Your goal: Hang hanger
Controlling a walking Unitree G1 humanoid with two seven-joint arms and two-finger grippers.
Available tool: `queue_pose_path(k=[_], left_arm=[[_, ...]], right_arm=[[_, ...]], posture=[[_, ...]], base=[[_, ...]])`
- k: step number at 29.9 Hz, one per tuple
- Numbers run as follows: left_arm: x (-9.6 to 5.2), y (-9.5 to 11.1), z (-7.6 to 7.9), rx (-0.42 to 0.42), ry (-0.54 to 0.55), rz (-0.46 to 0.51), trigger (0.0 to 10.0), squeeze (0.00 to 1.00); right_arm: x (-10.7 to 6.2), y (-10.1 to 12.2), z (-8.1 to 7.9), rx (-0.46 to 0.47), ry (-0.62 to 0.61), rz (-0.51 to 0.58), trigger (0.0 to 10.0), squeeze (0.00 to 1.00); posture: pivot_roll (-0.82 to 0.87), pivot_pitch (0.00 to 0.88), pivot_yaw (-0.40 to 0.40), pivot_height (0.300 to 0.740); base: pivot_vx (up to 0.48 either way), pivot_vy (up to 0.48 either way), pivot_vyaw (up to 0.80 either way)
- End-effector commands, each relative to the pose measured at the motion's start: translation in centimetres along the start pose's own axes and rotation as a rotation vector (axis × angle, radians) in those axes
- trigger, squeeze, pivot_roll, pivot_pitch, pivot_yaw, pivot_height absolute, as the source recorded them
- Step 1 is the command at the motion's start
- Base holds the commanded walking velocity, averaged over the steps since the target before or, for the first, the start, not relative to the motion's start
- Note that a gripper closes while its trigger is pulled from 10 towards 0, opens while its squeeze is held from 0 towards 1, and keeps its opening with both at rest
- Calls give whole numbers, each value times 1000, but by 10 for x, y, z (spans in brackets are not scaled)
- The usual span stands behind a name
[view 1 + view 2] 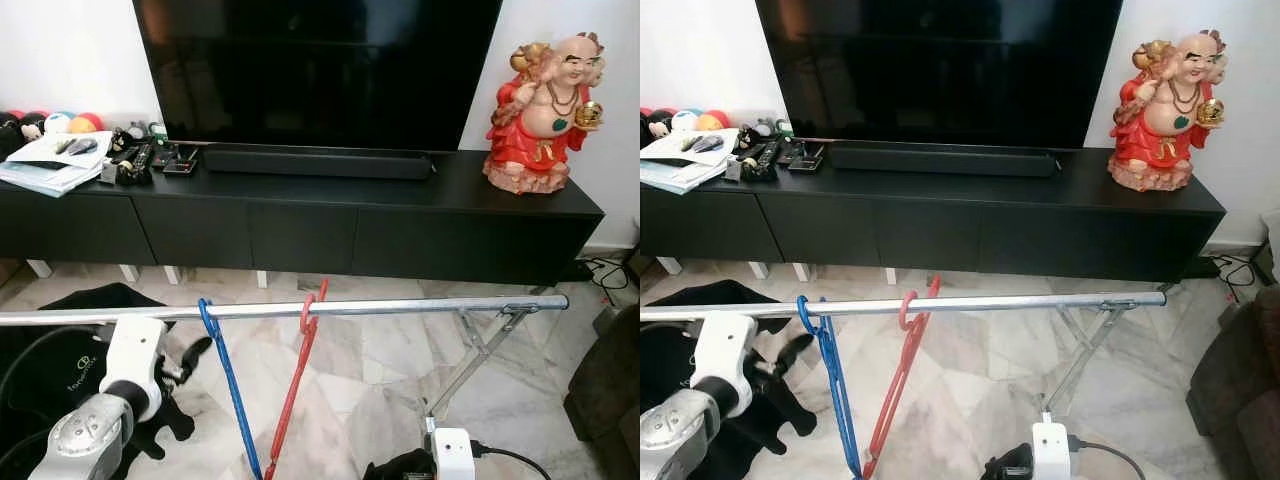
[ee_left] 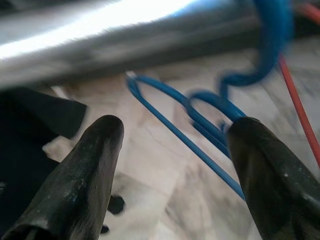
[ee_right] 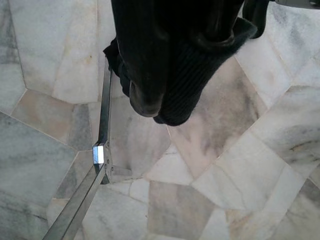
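Blue hanger (image 1: 228,385) hook-up on rail (image 1: 400,306), body downward

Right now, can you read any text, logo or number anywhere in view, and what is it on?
Grey logo and lettering on the black fabric bag on the marble floor: too blurred to read.
Printed papers on the long black TV cabinet: print too small to read.
Blue plastic hanger, red plastic hanger, silver metal rail: no markings visible.

Shiny metal rail (image 1: 380,306), glossy plastic hangers (image 1: 232,390), polished marble floor (image 1: 350,380)
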State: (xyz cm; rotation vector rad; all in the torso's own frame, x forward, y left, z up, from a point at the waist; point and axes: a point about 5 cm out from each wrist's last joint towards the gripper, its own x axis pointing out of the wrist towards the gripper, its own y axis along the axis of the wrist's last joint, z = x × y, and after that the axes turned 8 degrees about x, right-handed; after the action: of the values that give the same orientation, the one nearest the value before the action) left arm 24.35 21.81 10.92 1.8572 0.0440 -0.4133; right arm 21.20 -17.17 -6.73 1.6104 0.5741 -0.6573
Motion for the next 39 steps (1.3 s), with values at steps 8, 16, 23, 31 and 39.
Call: queue_pose_path(k=[8, 16, 23, 31, 39], left_arm=[[2, 9, 7, 33, -60, -20, 10000, 0], [9, 11, 3, 44, -6, -78, 10000, 0], [14, 5, -9, 77, 129, -188, 10000, 0], [17, 1, -5, 56, 123, -251, 10000, 0], [19, 3, -3, 40, 124, -257, 10000, 0]], right_arm=[[-2, -7, 3, 2, -8, -29, 10000, 0], [-2, -9, 3, 1, -10, -36, 10000, 0], [-2, -9, 1, 1, -6, -34, 10000, 0], [-2, -9, 0, -3, -2, -33, 10000, 0], [-2, -10, 1, -4, -3, -36, 10000, 0]], posture=[[137, 0, 3, 740], [138, 0, 3, 740], [138, 0, 3, 740], [134, 0, 6, 740], [136, 0, 6, 740]], base=[[0, 0, 0], [0, 0, 0], [0, 0, 0], [0, 0, 0], [0, 0, 0]])
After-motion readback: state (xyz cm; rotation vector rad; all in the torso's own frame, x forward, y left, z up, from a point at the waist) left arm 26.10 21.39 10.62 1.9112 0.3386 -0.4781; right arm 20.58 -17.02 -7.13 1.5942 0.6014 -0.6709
